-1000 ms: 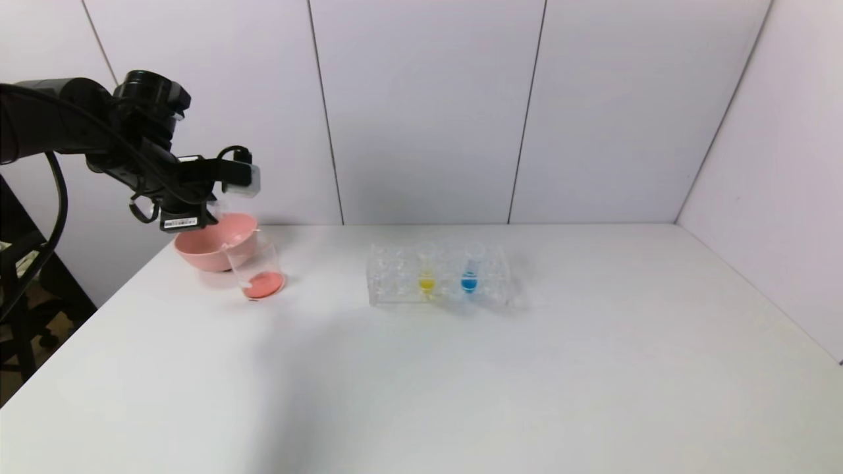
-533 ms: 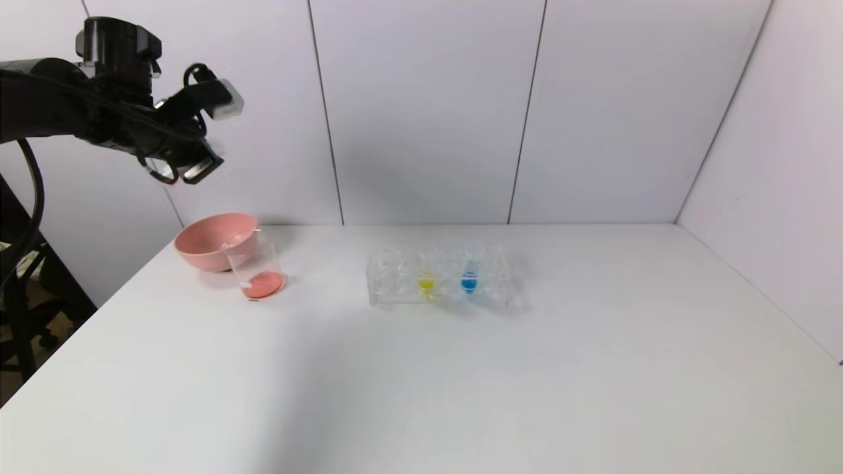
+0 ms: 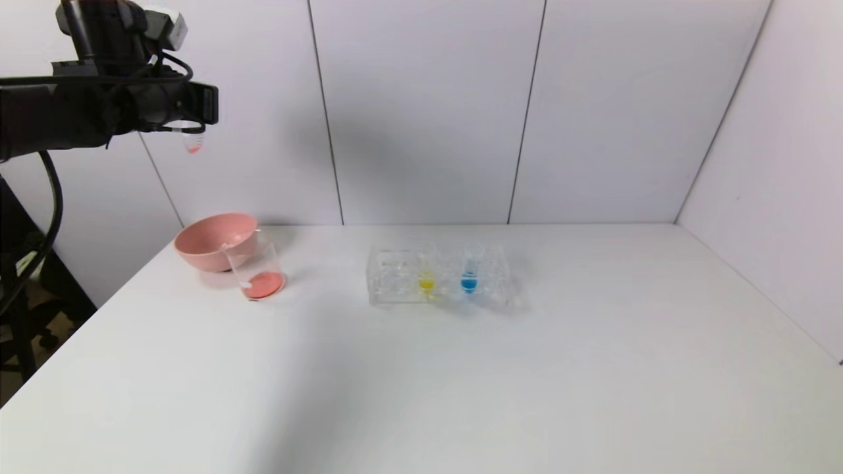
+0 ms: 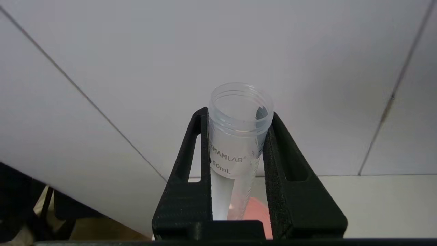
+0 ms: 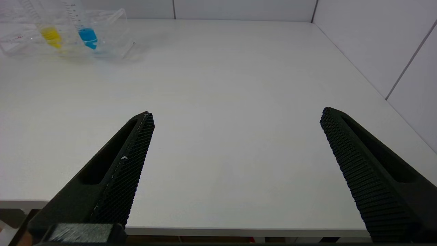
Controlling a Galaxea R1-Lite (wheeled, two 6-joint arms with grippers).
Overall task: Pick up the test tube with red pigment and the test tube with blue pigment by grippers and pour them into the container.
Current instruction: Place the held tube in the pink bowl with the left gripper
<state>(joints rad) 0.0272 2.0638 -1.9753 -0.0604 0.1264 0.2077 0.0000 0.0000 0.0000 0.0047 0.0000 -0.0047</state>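
One left pincer (image 3: 191, 122) clamps the red test tube (image 3: 192, 139); right pincer (image 5: 235, 119) gapes wide.

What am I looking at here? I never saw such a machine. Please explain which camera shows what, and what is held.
This is a robot with two arms, each ending in a two-fingered gripper. The wide picture comes from a camera on its head; the other two come from cameras on its wrists.

On the white table stand a pink bowl, a clear container with red pigment at its bottom, and a clear rack holding a yellow-tipped tube and the blue-tipped test tube.

The left gripper, raised high above the bowl, is shut on the red-tipped test tube, now nearly empty. The right gripper waits open above the table's near edge, holding nothing.
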